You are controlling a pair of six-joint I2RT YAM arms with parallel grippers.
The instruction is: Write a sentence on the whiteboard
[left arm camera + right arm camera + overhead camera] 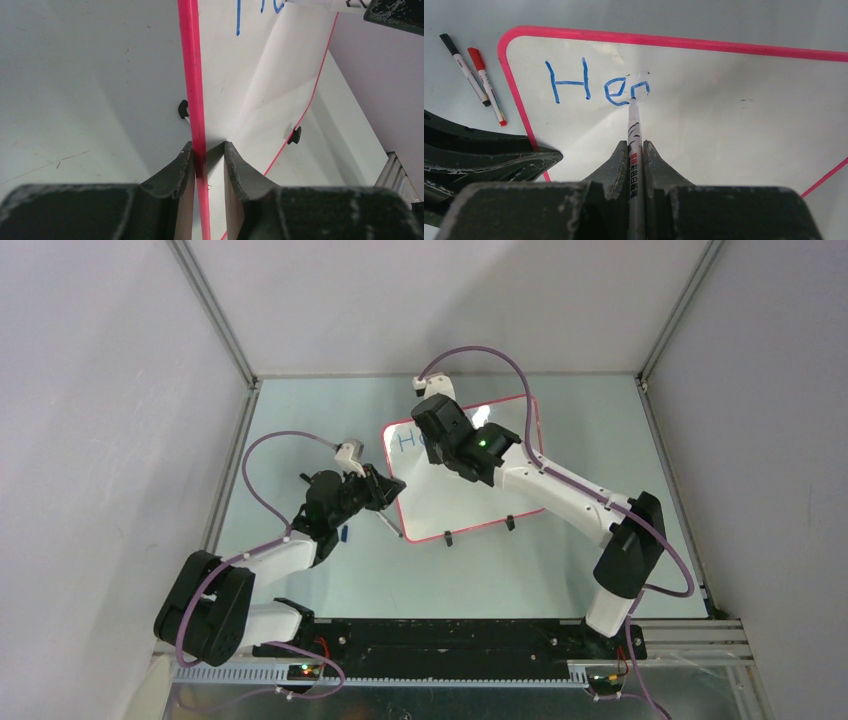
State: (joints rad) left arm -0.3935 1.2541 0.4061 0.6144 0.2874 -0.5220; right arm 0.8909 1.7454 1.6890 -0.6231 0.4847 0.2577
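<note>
- Holding a marker tight between its almost closed fingers, the right gripper pressed the tip on the whiteboard.
- The sentence was blue and sat near a whiteboard corner: an H, an e and one more letter.
- The left gripper had its fingers close on both sides of the whiteboard's red edge. I could not tell if it squeezed.
- A black pen and a red pen lay just beside the whiteboard.

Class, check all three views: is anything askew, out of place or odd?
The whiteboard lies askew, rotated against the table edges, with the left pincer at one edge. A black-capped marker and a red-capped marker lie loose beside it.
</note>
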